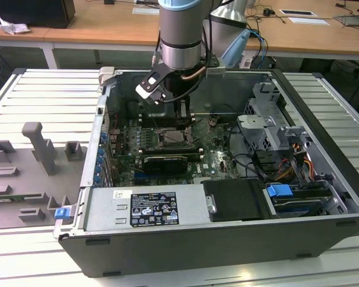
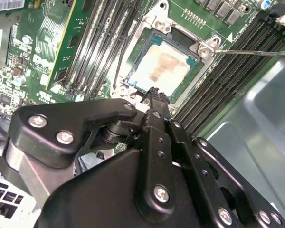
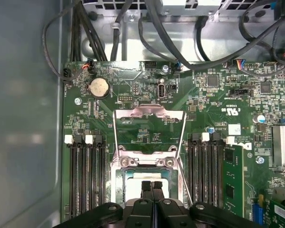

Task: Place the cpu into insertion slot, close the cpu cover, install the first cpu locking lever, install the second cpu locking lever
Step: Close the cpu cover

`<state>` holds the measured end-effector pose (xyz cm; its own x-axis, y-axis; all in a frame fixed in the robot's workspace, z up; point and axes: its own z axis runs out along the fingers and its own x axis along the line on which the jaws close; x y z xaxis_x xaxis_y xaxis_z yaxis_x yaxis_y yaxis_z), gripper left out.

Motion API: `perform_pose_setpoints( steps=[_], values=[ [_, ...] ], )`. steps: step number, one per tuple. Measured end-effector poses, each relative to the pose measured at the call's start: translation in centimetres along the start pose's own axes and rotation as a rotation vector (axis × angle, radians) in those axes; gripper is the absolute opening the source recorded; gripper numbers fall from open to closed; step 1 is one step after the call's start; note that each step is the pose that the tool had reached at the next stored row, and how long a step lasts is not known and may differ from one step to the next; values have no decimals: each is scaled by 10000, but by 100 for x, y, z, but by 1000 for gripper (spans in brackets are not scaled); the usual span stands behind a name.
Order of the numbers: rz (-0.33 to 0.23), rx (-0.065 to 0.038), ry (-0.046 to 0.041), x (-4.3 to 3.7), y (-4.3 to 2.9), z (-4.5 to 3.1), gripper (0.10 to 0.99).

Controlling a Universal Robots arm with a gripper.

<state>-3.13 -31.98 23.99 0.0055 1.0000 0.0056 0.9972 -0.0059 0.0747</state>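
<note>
Gripper [image 3: 152,184] pinched closed, empty — poised over the cpu [image 2: 161,66] seated in the insertion slot [image 2: 149,26].

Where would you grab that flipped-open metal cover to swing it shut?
Probably the free edge of the cpu cover, the tabbed end opposite its hinge at the insertion slot. It is a thin windowed plate, so pinch across that edge, coming from the side away from the socket.
</note>
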Motion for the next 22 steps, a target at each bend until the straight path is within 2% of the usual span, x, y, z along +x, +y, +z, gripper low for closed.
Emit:
perform_pose_setpoints(
  steps=[6, 9, 10, 13, 19, 22],
  values=[
    [0, 0, 0, 1, 17, -46, 106],
    [-1, -1, 1, 3, 23, -120, 106],
    [-1, 0, 0, 7, 27, -168, 106],
    [0, 0, 0, 11, 61, -177, 106],
    [0, -1, 1, 22, 70, -208, 106],
    [0, 0, 2, 23, 103, -215, 106]
  ],
)
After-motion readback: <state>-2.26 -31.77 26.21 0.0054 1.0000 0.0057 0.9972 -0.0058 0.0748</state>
